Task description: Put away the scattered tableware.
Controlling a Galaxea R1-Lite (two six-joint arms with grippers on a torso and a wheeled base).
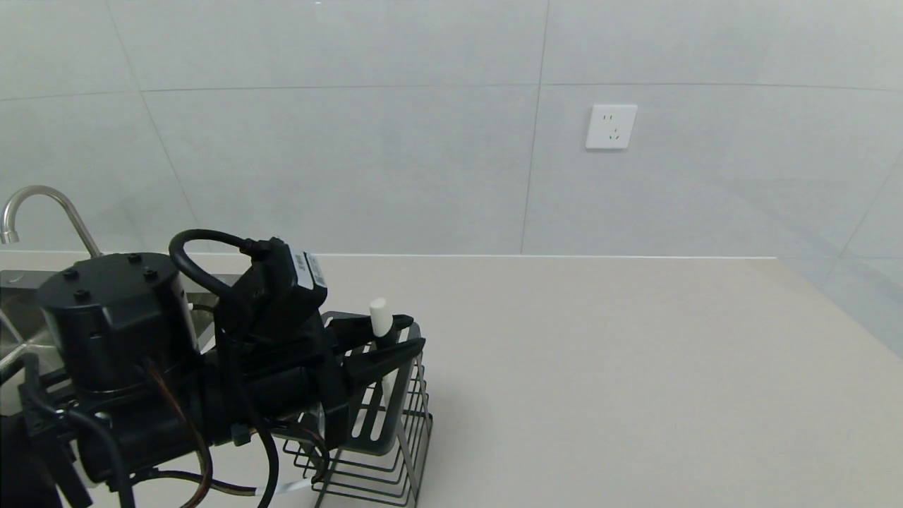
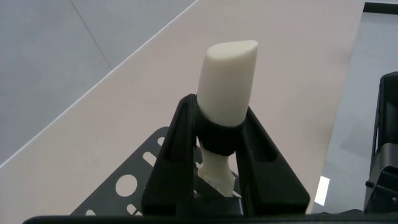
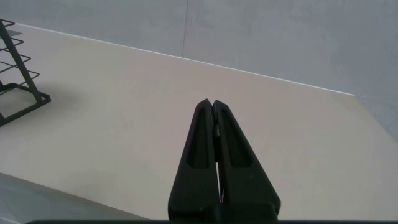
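Note:
My left gripper (image 1: 384, 337) hangs over the black wire rack (image 1: 395, 451) at the counter's near left, shut on the white handle (image 1: 379, 315) of a utensil that stands upright. In the left wrist view the white handle (image 2: 227, 84) pokes out between the black fingers (image 2: 177, 155), and its lower part drops toward the rack's perforated holder (image 2: 127, 183). My right gripper (image 3: 213, 107) is shut with nothing in it, held above bare beige counter away from the rack (image 3: 15, 93).
A sink with a curved metal faucet (image 1: 42, 201) lies at the far left. The beige counter (image 1: 600, 367) stretches wide to the right of the rack, ending at a tiled wall with a white socket (image 1: 611, 127).

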